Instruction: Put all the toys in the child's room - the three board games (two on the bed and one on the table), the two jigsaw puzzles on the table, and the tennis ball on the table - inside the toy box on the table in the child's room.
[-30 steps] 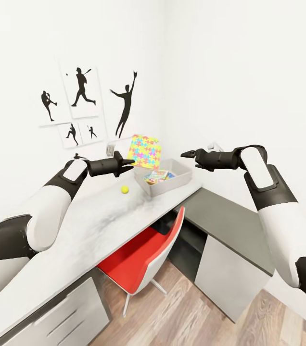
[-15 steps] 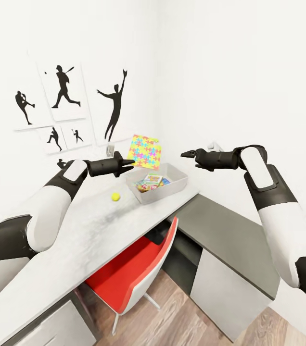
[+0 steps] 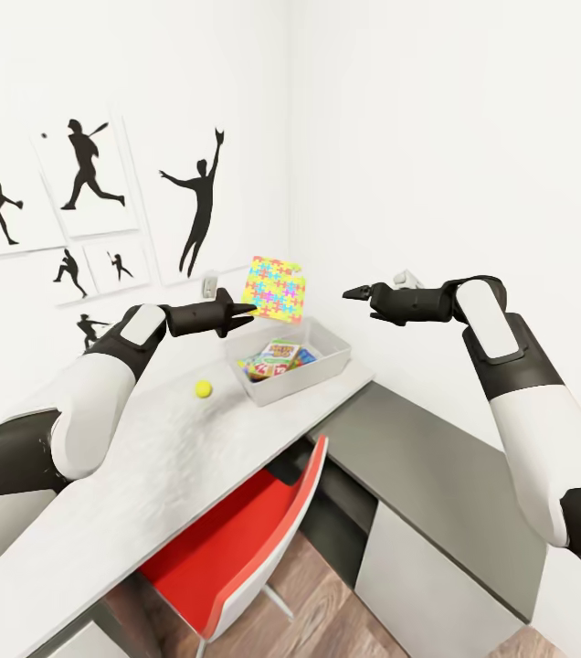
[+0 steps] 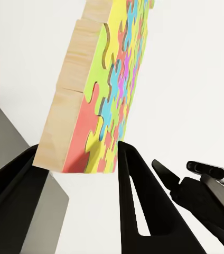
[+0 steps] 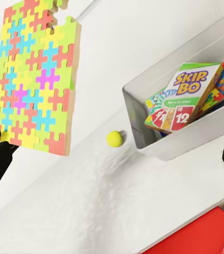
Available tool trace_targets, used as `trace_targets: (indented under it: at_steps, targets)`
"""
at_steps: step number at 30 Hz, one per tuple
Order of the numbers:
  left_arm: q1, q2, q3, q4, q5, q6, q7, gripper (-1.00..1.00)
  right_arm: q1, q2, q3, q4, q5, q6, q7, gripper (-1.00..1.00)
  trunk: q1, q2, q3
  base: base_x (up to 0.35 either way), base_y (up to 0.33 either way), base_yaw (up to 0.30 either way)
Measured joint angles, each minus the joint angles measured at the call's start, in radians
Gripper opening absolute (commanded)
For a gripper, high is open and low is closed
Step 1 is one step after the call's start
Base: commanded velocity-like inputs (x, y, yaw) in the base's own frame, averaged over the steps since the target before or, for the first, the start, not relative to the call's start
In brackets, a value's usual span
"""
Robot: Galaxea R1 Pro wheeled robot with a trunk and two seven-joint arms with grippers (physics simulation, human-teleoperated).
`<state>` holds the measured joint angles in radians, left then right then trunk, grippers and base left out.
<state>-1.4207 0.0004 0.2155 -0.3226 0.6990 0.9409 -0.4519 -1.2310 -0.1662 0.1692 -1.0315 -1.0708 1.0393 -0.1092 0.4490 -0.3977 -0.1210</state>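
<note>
the left tool (image 3: 243, 316) is closed on the lower corner of a jigsaw puzzle (image 3: 274, 289), its two dark fingers (image 4: 136, 196) pinching the slab's edge so the puzzle stands up from them, tilted, in the air above the desk (image 3: 144, 457). the right tool (image 3: 356, 293) hangs in the air to the right of the puzzle and well apart from it, holding nothing; its fingers are spread wide open with a broad gap between the tips.

the puzzle hangs over the far left rim of the toy box (image 3: 327, 366), not touching it. the box sits at the far right end of the desk, close to the corner where the two white walls meet, with its right side near the desk's edge. open air lies between the two tools, directly over the box. the near stretch of the desk top is bare marbled white. a lower grey cabinet top (image 3: 437, 475) runs along the right wall, and a red chair (image 3: 236, 539) is tucked under the desk's near edge.

the puzzle is a thick wooden slab with a face of interlocking pieces in yellow, green, blue, pink and orange. inside the box lie board games (image 5: 182, 100), the top one marked skip-bo. the tennis ball (image 3: 203, 388) rests on the desk just left of the box, apart from it.
</note>
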Motion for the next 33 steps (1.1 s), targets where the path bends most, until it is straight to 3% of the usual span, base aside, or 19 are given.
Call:
trace_targets:
  at_steps: [17, 33]
  targets:
    - [0.001, -0.003, -0.001, 0.000, -0.001, 0.000, -0.001, -1.00, 0.000, 0.000, 0.003, 0.000, 0.000, 0.000, 0.000, 1.00, 0.000, 0.000, 0.000, 0.253, -0.022, 0.000]
    - [0.001, -0.003, 0.000, 0.000, 0.001, 0.001, -0.002, -1.00, 0.000, 0.000, 0.004, 0.000, 0.000, 0.000, 0.000, 1.00, 0.000, 0.000, 0.000, 0.125, -0.030, 0.000]
